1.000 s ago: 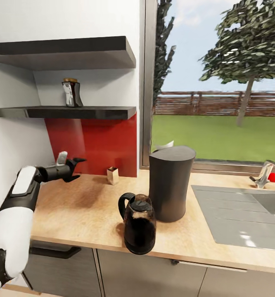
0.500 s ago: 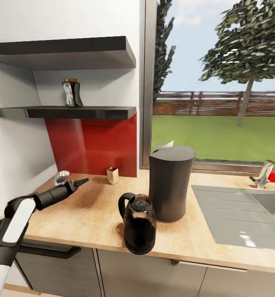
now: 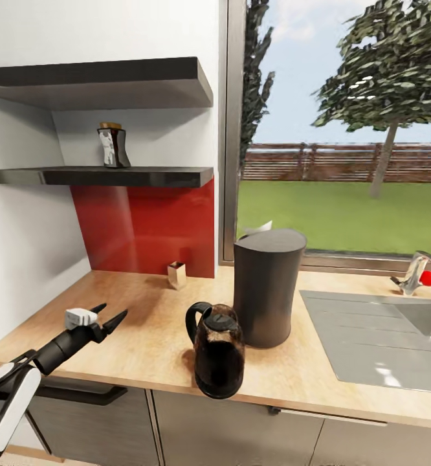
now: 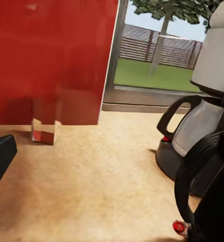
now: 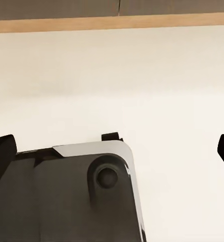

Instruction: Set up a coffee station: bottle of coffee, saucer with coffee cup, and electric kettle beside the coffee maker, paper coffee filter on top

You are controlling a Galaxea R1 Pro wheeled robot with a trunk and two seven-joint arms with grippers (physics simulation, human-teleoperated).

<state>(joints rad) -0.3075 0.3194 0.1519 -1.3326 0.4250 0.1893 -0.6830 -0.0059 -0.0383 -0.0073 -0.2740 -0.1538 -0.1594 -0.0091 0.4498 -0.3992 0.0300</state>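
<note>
So the left gripper hangs low over the left part of the wooden countertop, fingers spread apart with nothing between them. The bottle of coffee sits up on the lower dark shelf – well above and apart from the gripper. On the counter the tall dark coffee maker stands by the window, with the electric kettle just in front of it near the counter edge, and a bit of white paper behind the maker's top. A small box sits by the red backsplash. The right gripper in its wrist view has both fingertips far apart – wide open, empty.
</note>
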